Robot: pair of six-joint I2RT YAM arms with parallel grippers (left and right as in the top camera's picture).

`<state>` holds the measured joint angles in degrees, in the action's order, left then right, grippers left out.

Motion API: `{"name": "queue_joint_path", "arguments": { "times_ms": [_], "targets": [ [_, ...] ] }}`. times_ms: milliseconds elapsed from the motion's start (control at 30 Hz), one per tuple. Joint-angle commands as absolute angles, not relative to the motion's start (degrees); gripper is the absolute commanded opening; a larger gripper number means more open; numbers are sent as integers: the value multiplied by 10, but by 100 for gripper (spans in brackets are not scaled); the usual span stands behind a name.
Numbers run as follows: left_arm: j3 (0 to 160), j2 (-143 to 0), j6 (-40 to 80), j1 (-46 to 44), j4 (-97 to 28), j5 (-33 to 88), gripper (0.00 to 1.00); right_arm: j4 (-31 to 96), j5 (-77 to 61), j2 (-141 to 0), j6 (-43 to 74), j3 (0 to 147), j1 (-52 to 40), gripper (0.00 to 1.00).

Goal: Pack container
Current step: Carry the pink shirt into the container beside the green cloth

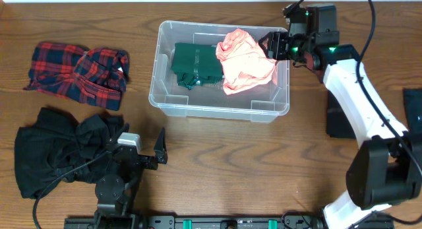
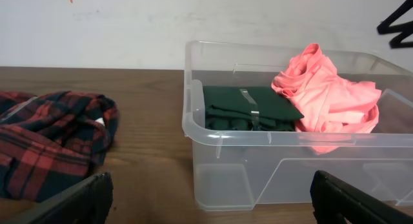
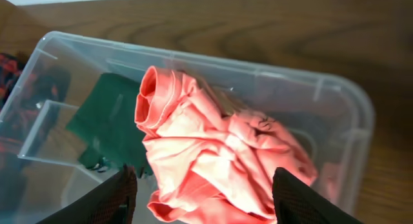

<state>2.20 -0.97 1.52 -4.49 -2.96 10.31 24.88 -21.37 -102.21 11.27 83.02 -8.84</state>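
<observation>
Green folded cloth (image 1: 194, 65) and crumpled pink garment (image 1: 245, 63) lie in the clear rectangular plastic container (image 1: 217, 113), my right pincer (image 1: 270, 47) open above. Left of it, red plaid shirt (image 1: 76, 74) and black garment (image 1: 56, 150) await.

Red plaid shirt (image 1: 78, 74), black garment (image 1: 59, 153) on wooden table (image 1: 231, 163), left side.

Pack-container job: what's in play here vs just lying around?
In play:
- container
- green garment, inside it
- pink garment, inside it
- right pincer, open by the pink one

Lying about (likely next to pack):
- red plaid garment, on the table
- black garment, on the table
</observation>
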Motion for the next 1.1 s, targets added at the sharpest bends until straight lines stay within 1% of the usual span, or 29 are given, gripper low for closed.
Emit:
{"name": "queue_joint_path", "arguments": {
  "times_ms": [0, 67, 167, 200, 300, 433, 833, 1067],
  "targets": [
    [6, -10, 18, -42, -37, 105, 98, 249, -193, -983, 53, 833, -98, 57],
    [6, -10, 18, -42, -37, 105, 98, 249, -190, -981, 17, 833, -112, 29],
    [6, -10, 18, -42, -37, 105, 98, 248, -136, -986, -10, 833, -143, 5],
    [6, -10, 18, -42, -37, 105, 98, 245, -114, -987, -10, 833, -154, 1],
    [6, -10, 18, -42, -37, 105, 98, 223, -58, -1002, -16, 833, -183, 1],
    [6, -10, 18, -42, -37, 105, 98, 191, -23, -1028, -16, 833, -204, 1],
    [6, -10, 18, -42, -37, 105, 98, 118, -17, -1138, -2, 833, -206, 1],
    [6, -10, 18, -42, -37, 105, 98, 118, -17, -1209, 4, 833, -205, 1]
  ]
}}
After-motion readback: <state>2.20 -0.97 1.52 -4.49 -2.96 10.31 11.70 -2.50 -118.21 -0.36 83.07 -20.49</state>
